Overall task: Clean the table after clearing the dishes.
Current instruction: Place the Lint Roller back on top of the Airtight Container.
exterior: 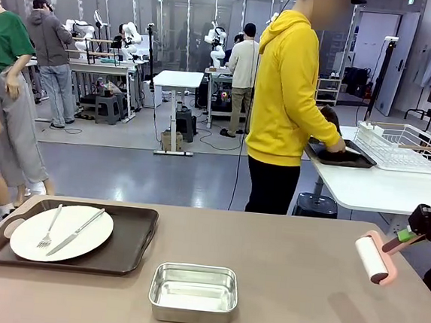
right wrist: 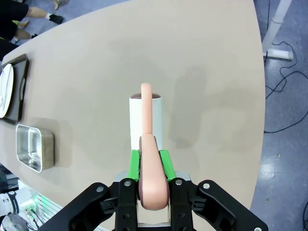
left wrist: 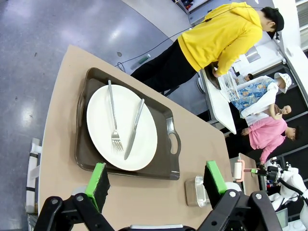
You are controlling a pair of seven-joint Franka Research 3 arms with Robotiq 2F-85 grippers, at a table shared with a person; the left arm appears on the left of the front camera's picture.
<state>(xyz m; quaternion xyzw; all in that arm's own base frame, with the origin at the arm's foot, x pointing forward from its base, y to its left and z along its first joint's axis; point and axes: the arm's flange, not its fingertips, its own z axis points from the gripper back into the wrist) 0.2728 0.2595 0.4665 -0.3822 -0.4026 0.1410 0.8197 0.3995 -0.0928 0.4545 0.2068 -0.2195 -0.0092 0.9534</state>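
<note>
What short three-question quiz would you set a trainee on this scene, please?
1. True or false: the right gripper is shut on the lint roller.
2. What lies on the plate? A) a spoon B) a fork and a knife C) nothing
3. What stands on the table just right of the tray, in the front view?
Key: 1 true; 2 B; 3 the steel pan.
</note>
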